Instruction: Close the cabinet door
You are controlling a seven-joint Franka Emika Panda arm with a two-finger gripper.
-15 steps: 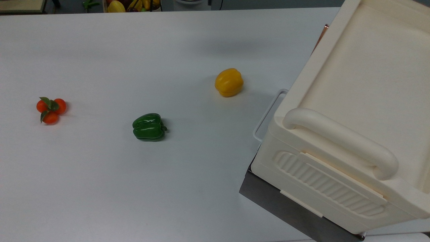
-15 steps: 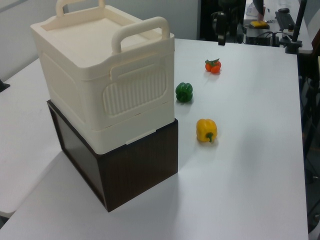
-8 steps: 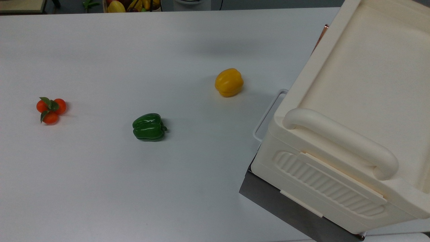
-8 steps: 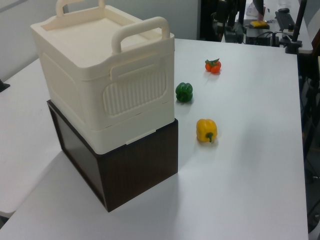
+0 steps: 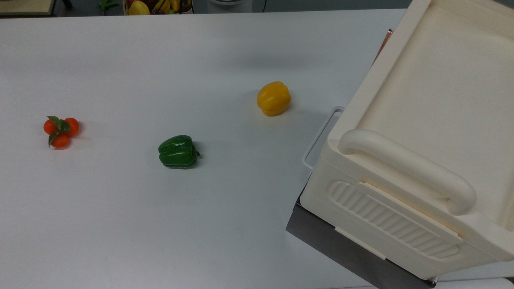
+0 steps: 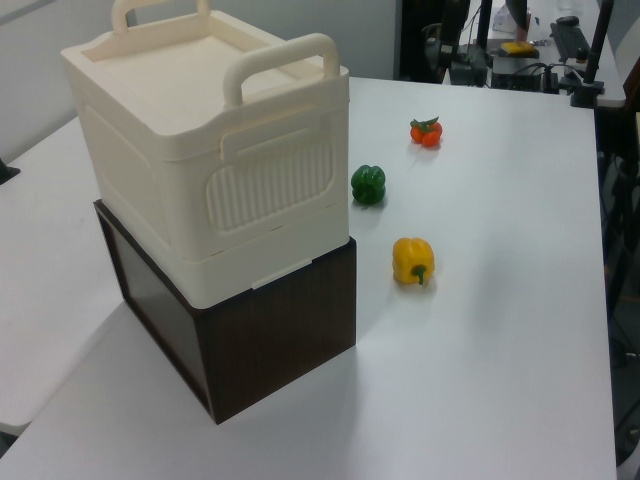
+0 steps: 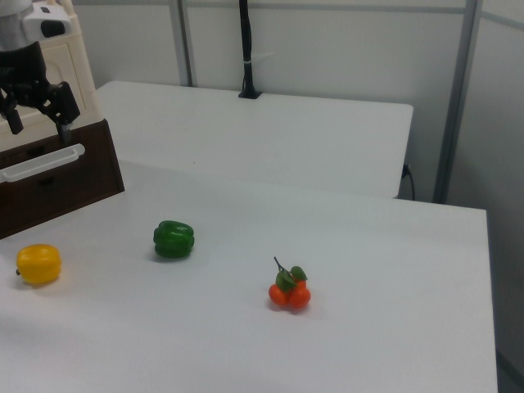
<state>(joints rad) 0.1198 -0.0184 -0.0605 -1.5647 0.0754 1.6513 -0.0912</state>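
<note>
A black two-finger robot gripper [image 7: 37, 129] hangs at the right view's far left with its fingers [image 7: 64, 123] spread apart and nothing between them, directly in front of the large cream plastic box. A small copper-orange bar peeks out beside the rim of the large cream plastic box, which sits on the dark brown cabinet [image 6: 280, 330]. Whether the door is fully shut cannot be told. Just below the fingertips runs a thin white wire loop handle [image 7: 41, 162]. Well below the gripper on the white table [image 7: 327, 164] lies a yellow toy bell pepper [image 7: 38, 264]. A green toy bell pepper [image 7: 173, 239] sits farther off to the right view's right, and a cluster of small orange-red toy tomatoes with green leaves [image 7: 288, 291] lies farthest from the gripper.
</note>
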